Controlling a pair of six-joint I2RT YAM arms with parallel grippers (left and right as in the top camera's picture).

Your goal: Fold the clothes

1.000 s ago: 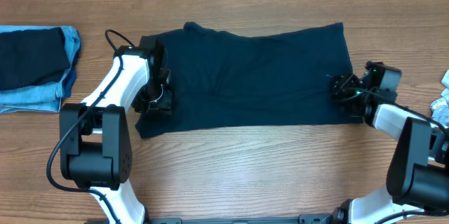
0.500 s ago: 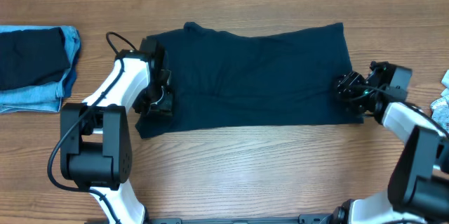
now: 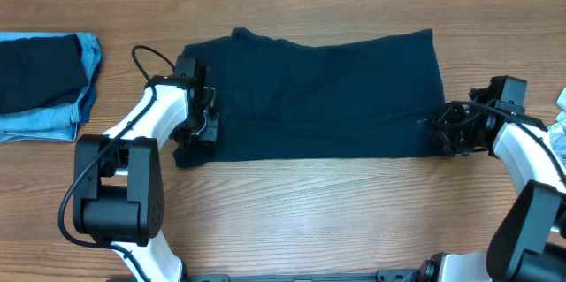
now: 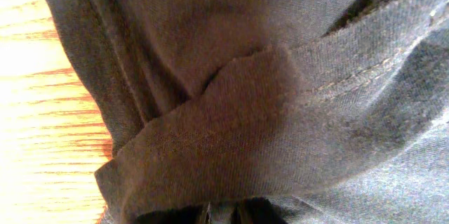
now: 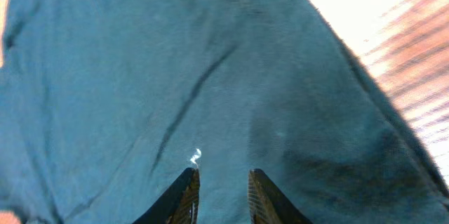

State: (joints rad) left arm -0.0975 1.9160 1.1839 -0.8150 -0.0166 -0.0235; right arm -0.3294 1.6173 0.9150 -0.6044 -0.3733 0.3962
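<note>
Two arms at the ends of a spread shirt.
Folded denim pile (image 3: 44,74) far left; left gripper (image 3: 196,128) pinches the wide dark navy cloth shirt (image 3: 323,92) mid-table; right gripper (image 5: 219,197) narrowly parted over its edge, grip unclear.

The plain dark navy cloth shirt (image 3: 323,96) is showing no pattern, the folded light blue denim piece (image 3: 66,105) is sitting under a dark navy piece (image 3: 40,70), and the brown wood-grain table (image 3: 354,211) is showing streaked grain.
</note>
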